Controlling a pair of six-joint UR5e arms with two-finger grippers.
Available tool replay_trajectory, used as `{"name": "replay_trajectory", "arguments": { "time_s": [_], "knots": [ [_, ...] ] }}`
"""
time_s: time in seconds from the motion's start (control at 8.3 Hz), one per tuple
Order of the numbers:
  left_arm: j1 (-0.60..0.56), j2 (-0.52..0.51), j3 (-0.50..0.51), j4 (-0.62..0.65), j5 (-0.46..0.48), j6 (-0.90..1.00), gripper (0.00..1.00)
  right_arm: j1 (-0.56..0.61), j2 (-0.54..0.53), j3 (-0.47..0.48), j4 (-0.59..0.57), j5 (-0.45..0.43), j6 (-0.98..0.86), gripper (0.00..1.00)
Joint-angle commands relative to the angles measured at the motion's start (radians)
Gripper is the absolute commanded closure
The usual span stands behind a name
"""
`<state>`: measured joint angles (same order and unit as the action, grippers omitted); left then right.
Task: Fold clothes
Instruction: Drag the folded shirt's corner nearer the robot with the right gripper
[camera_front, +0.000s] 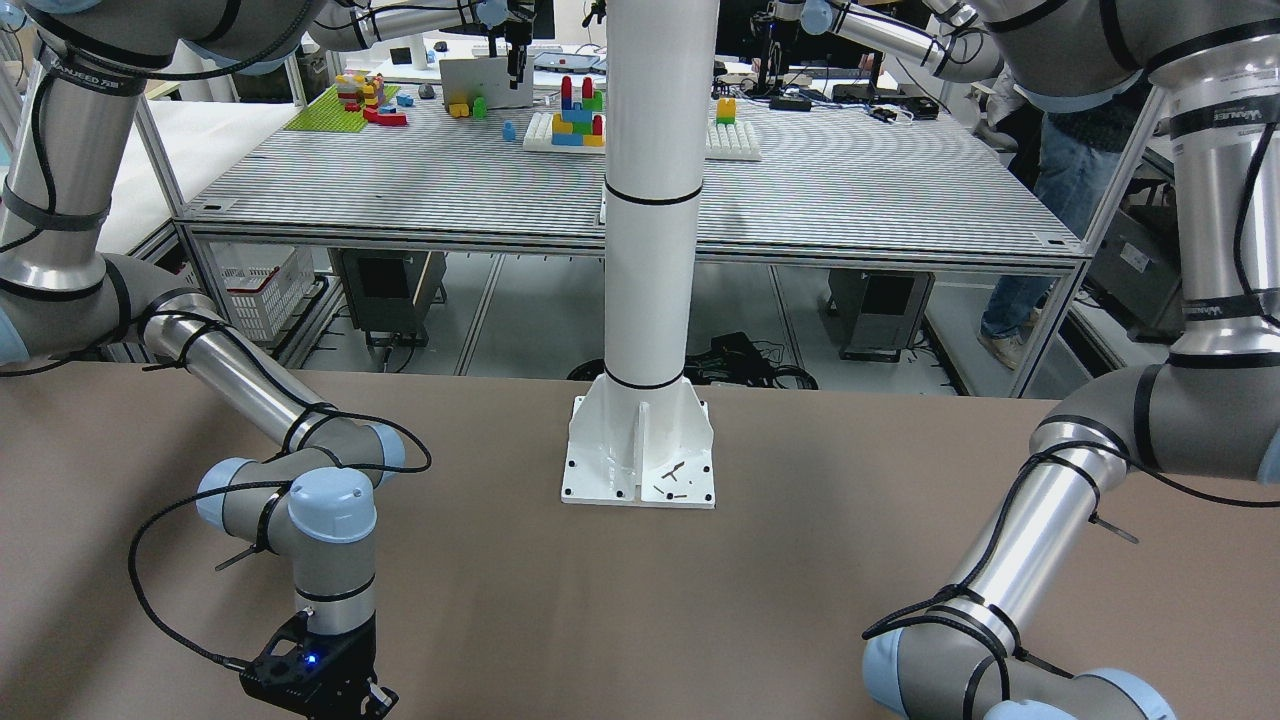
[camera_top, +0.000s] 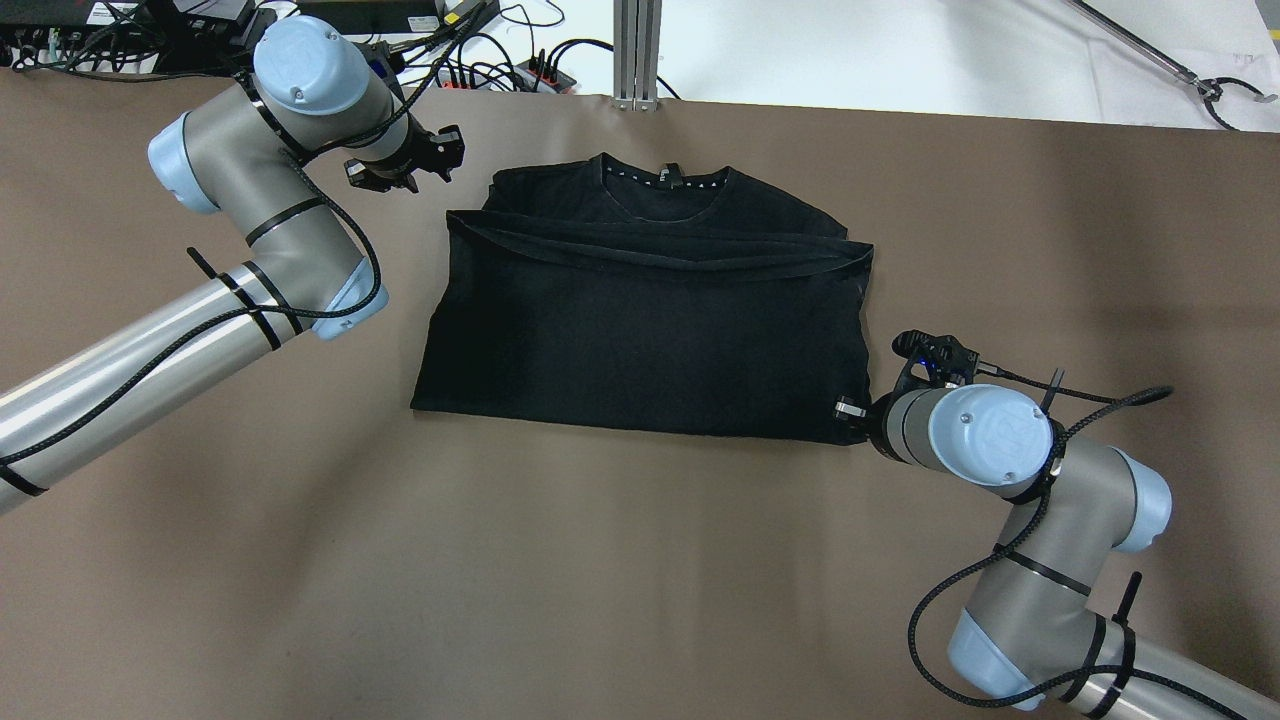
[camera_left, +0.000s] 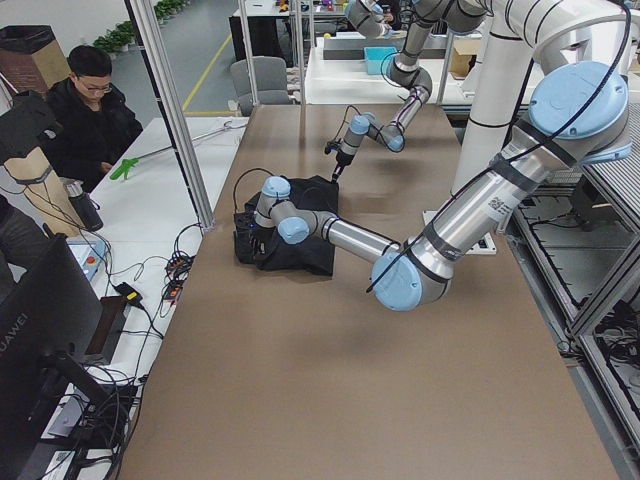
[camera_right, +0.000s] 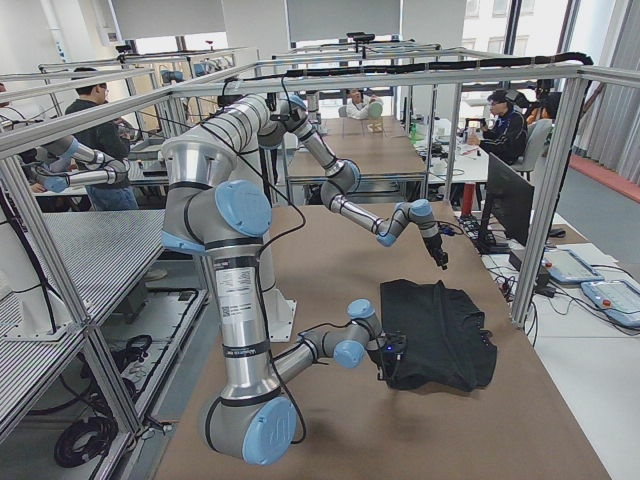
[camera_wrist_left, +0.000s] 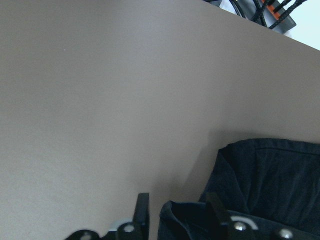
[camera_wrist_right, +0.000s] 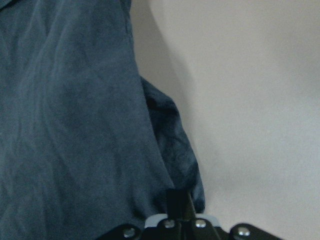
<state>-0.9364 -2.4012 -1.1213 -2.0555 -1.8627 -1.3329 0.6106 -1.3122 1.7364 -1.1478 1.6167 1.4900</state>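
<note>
A black T-shirt (camera_top: 650, 330) lies folded into a rough rectangle in the far middle of a brown table (camera_top: 600, 560). Its neckline is toward the far edge, with a folded layer lying across just below it.

Much is hidden. The front-facing view stops short of the shirt and shows a white pillar (camera_front: 650, 200), its base plate and the two arms. The left arm is cut off at that view's bottom edge, on its right. In the overhead view the right wrist covers most of the right gripper (camera_top: 850, 410).

A small neck label (camera_top: 671, 177) sits inside the collar, too small to read, and lettering on the arms is also too blurred. The back of a monitor (camera_left: 30, 360) in the left side view reads "HUAWEI".

The left gripper (camera_top: 405, 165) is at the shirt's far corner on the overhead view's left. In its wrist view the fingers (camera_wrist_left: 143, 212) are spread apart. One is over bare table just beside the cloth's edge and the other over the cloth, with the hem between them. They do not touch the fabric.

The right gripper is at the shirt's near corner on the overhead view's right. In its wrist view the fingers (camera_wrist_right: 177, 202) are pressed together at the centre, right at the bunched hem, apparently pinching it.

A seated person (camera_left: 85, 120) is beside the table's far side.
</note>
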Motion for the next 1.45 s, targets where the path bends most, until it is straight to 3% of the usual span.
{"name": "replay_trajectory", "arguments": {
  "time_s": [0.0, 0.24, 0.6, 0.96, 1.08, 1.2, 1.32],
  "knots": [
    [0.001, -0.001, -0.005, 0.003, 0.003, -0.008, 0.51, 0.000, -0.069, 0.113, 0.014, 0.125, 0.062, 1.00],
    [0.013, -0.004, -0.008, 0.005, 0.005, -0.035, 0.51, -0.015, -0.148, 0.233, 0.013, 0.199, 0.123, 1.00],
    [0.016, -0.009, -0.008, 0.006, 0.002, -0.038, 0.51, -0.058, -0.248, 0.371, 0.025, 0.484, 0.236, 1.00],
    [0.024, -0.010, -0.023, 0.011, -0.007, -0.040, 0.51, -0.312, -0.234, 0.446, 0.025, 0.555, 0.274, 1.00],
    [0.028, -0.010, -0.028, 0.011, -0.009, -0.040, 0.51, -0.371, -0.208, 0.442, 0.025, 0.595, 0.273, 0.44],
    [0.030, -0.004, -0.061, 0.015, -0.009, -0.042, 0.51, -0.409, -0.199, 0.434, 0.026, 0.594, 0.273, 0.06],
    [0.047, 0.010, -0.098, 0.015, -0.010, -0.067, 0.51, -0.408, -0.199, 0.436, 0.026, 0.594, 0.274, 0.05]
  ]
}}
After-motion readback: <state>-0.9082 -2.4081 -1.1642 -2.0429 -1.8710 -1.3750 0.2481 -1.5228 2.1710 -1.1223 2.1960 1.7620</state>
